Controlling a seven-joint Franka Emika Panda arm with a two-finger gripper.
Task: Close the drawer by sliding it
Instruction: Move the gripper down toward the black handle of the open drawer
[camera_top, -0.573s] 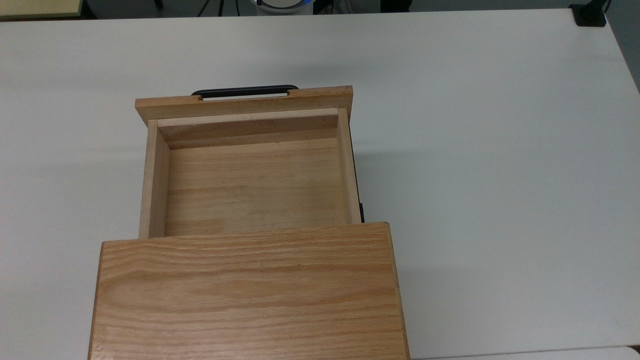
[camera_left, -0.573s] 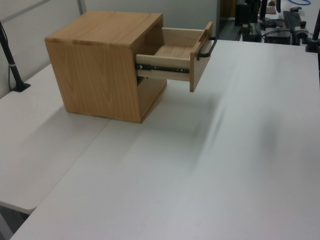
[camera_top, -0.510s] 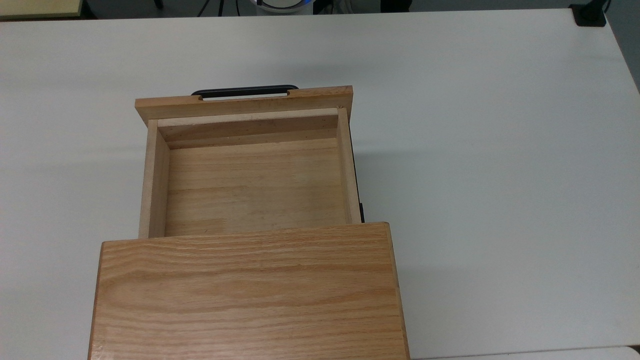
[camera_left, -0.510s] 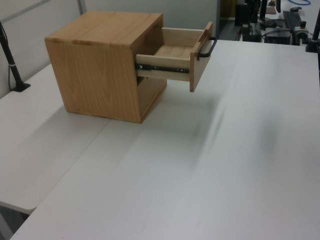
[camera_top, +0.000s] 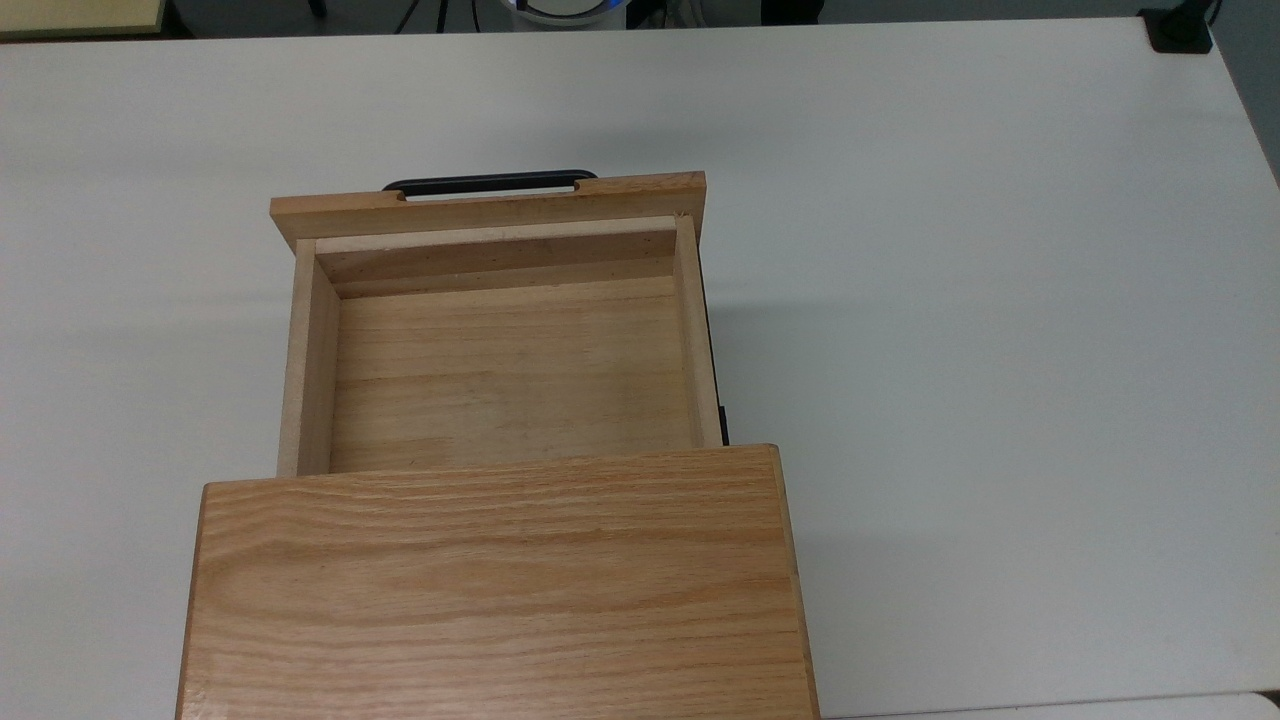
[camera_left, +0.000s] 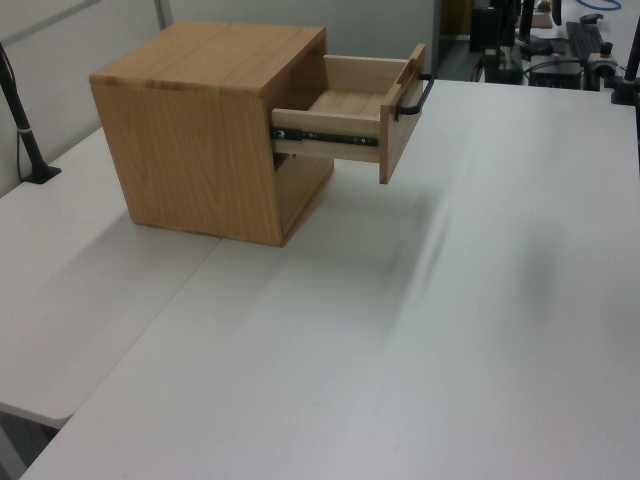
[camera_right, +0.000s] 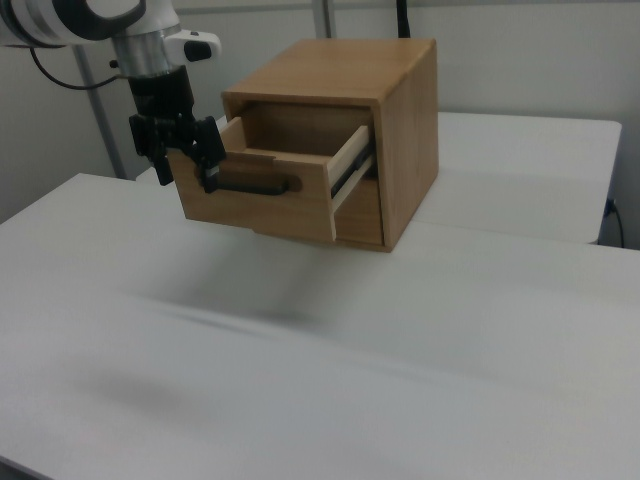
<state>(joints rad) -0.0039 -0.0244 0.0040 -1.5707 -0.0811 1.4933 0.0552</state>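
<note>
The drawer (camera_top: 510, 360) is pulled well out of the wooden cabinet (camera_top: 500, 580) and is empty. Its black bar handle (camera_top: 490, 183) faces the top view's upper edge. In the left view the drawer (camera_left: 345, 120) juts to the right on a black slide rail, above the table. In the right view my gripper (camera_right: 183, 165) hangs from the white arm by the left end of the drawer front (camera_right: 270, 205), level with the handle (camera_right: 250, 185). Its black fingers (camera_right: 210, 165) stand apart, open, holding nothing. Whether they touch the front panel I cannot tell.
The cabinet (camera_left: 200, 130) stands on a white table (camera_top: 1000, 300) with wide bare surface around it. A black clamp (camera_top: 1180, 30) sits at the top view's upper right corner, and a black post (camera_left: 25, 140) stands at the left view's left edge.
</note>
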